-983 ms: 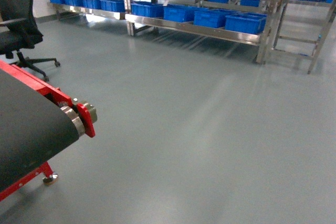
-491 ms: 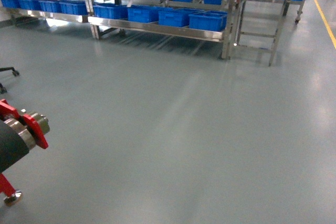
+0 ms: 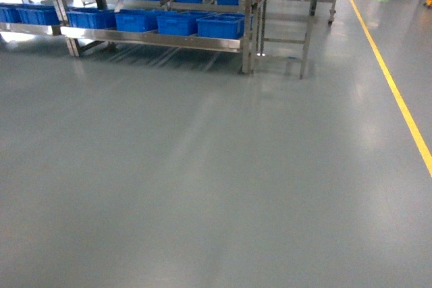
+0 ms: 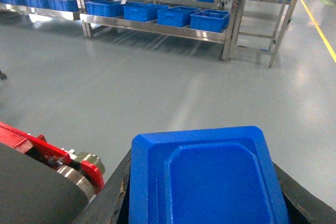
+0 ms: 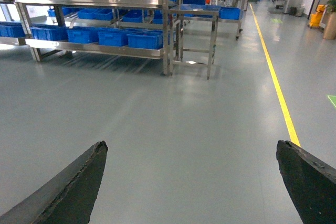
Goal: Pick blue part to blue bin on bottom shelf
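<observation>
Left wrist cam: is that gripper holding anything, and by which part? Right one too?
The left gripper holds the blue part by its two side edges. The right gripper is open, holding nothing.

You face a glossy grey floor. Steel shelving stands at eleven o'clock, a steel step frame just beside it. A yellow floor line runs at two o'clock.
</observation>
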